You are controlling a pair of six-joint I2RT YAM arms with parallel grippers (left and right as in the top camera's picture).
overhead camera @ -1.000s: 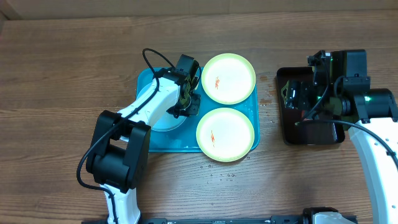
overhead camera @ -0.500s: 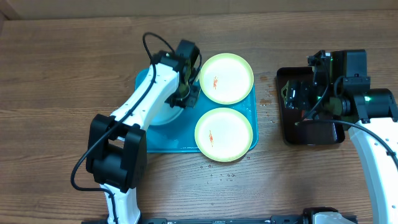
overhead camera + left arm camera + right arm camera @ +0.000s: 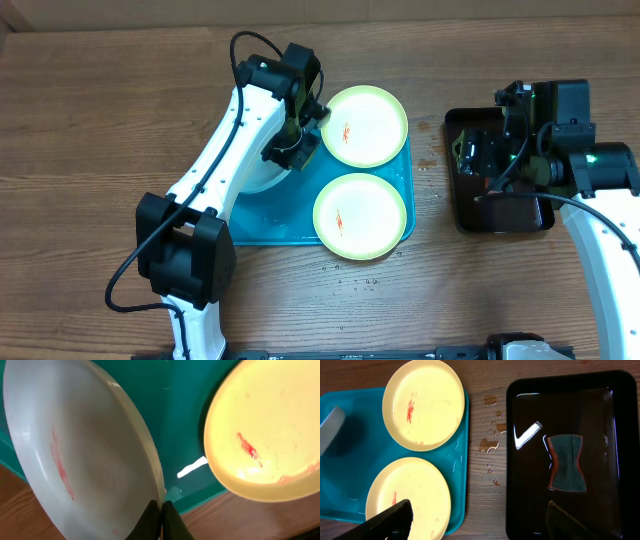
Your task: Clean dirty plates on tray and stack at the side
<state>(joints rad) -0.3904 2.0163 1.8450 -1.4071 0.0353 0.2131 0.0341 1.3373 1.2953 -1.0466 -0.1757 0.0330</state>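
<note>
Barely started imo; closest to the robot, the front yellow plate (image 3: 360, 215) sits flat on the blue tray (image 3: 290, 228) with a red smear in the middle, so that one hasn't been cleaned; off to the right the right gripper (image 3: 480, 520) hangs over the black tray (image 3: 530, 485) with its jaws spread wide and nothing between them; the sponge (image 3: 566, 462) just lies in there untouched, and there are a few water drops (image 3: 490, 442) on the wood between the two trays; a bit further back on the left side of the blue tray, the left gripper (image 3: 161, 510) is clamped shut on the rim of the whitish plate (image 3: 85, 450), which is tipped up on edge rather than lying flat, red streaks showing on its face; I can't tell if its lower edge touches the tray or not; furthest back, the second yellow plate (image 3: 365, 125) rests at the far right corner of the blue tray, smeared too; so my read is zero plates wiped, zero stacked at the side, one plate just getting picked up; all the scrubbing and all the stacking are left to do
</note>
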